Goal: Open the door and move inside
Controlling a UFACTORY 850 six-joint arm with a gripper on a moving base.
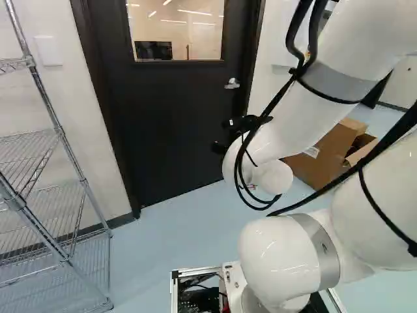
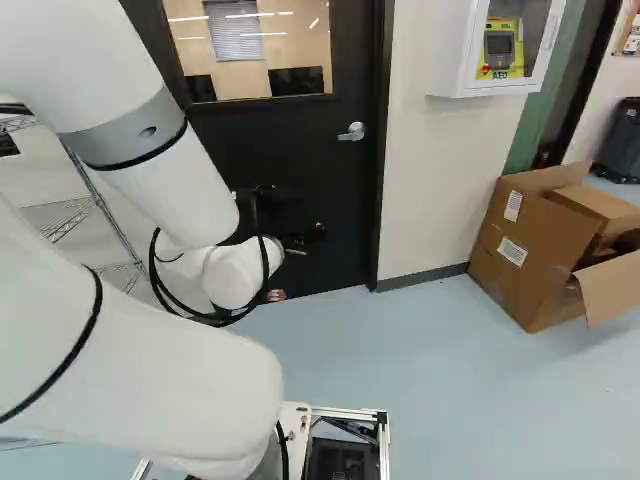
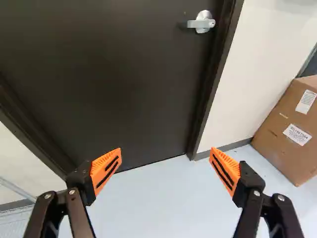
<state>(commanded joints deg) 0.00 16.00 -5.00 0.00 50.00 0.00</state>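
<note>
Blk door (image 1: 169,124), 1, closed, w/ 1 hndl (image 3: 202,23); 1 claw (image 1: 220,135), released, 2 fingers (image 3: 105,169) apart

my left base view looks from behind my arm (image 1: 352,59), on its left, ahead and a little down at the door (image 1: 176,111); my right base view faces the same way from the right. the two share the door, its handle (image 2: 352,132) and the cardboard box (image 2: 530,250). my wrist view looks along my gripper (image 1: 225,135), nearer the door, down to the floor (image 3: 158,203).
</note>
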